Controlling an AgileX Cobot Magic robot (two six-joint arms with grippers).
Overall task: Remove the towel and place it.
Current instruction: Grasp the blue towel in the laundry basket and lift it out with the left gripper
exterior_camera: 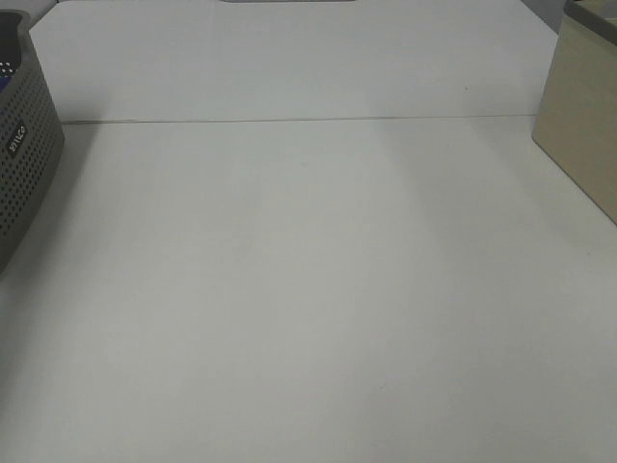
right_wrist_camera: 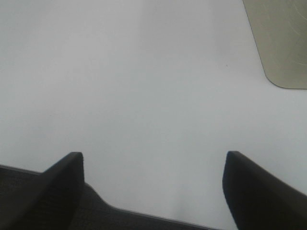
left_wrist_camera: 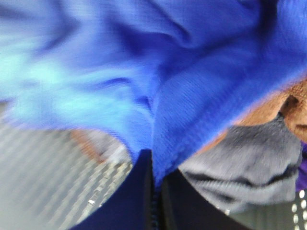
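Observation:
The towel (left_wrist_camera: 158, 62) is a royal-blue soft cloth that fills most of the left wrist view, bunched in folds. My left gripper (left_wrist_camera: 155, 166) is shut on a fold of it, and its two dark fingers (left_wrist_camera: 129, 201) meet around the cloth. The towel lies over a grey cloth (left_wrist_camera: 240, 163) and an orange-brown cloth (left_wrist_camera: 288, 105) inside the grey basket (exterior_camera: 21, 154), which stands at the table's left edge. The left arm is out of the high view. My right gripper (right_wrist_camera: 153, 158) is open and empty above the bare white table (right_wrist_camera: 144, 72).
A beige box (exterior_camera: 583, 135) stands at the right edge of the table; its corner also shows in the right wrist view (right_wrist_camera: 283, 38). The basket's perforated wall (left_wrist_camera: 53, 167) is close to the left gripper. A seam (exterior_camera: 289, 121) runs across the table.

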